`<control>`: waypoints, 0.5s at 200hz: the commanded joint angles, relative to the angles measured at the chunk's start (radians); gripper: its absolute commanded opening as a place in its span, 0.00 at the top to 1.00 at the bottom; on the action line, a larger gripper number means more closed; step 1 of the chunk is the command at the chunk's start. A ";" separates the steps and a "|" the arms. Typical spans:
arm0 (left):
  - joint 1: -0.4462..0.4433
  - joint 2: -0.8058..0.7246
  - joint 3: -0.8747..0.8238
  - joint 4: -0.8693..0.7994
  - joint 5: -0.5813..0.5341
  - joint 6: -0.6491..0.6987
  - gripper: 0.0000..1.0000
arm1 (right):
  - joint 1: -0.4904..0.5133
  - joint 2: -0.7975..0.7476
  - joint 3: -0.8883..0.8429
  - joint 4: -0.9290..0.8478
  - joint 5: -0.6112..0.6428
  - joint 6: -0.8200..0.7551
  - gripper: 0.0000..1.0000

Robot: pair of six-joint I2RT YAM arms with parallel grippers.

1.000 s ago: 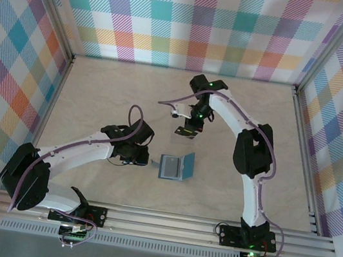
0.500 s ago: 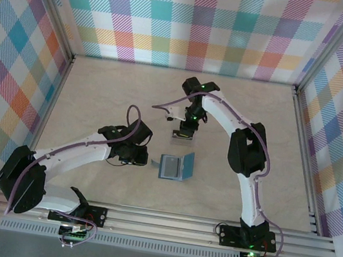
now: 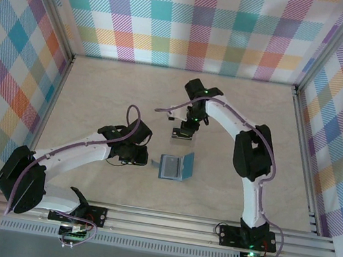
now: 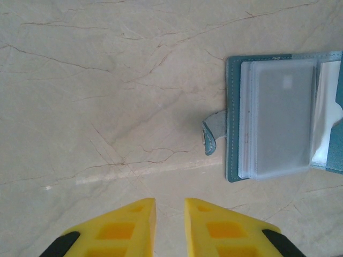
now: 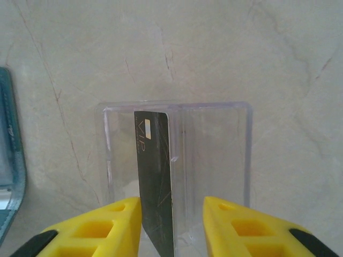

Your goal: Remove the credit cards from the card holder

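black card [image 5: 155, 171] upright in clear box [image 5: 214, 105], card holder [image 3: 174, 167] open

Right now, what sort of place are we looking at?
Probably a lab robot test cell: plaid cloth walls on an aluminium frame, left arm and right arm bolted to a rail at the near edge, marble-look tabletop with a teal card holder.

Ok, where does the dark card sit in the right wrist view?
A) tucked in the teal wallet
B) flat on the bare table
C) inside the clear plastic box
C: the dark card sits edge-up within the walls of the clear plastic box, between the right tool's parted fingers.
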 commanded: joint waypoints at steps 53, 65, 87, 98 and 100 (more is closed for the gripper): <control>0.011 -0.006 0.009 -0.022 0.000 -0.012 0.78 | 0.005 -0.040 -0.052 0.143 0.039 0.026 0.62; 0.011 -0.007 0.008 -0.023 -0.002 -0.014 0.78 | 0.005 -0.029 -0.061 0.155 0.046 0.022 0.62; 0.010 -0.008 0.005 -0.029 -0.005 -0.014 0.78 | 0.005 -0.005 -0.065 0.159 0.054 0.026 0.60; 0.010 -0.011 0.003 -0.031 -0.005 -0.013 0.78 | 0.006 0.004 -0.073 0.158 0.053 0.025 0.60; 0.011 -0.011 0.002 -0.032 -0.006 -0.014 0.78 | 0.006 0.006 -0.075 0.159 0.053 0.024 0.60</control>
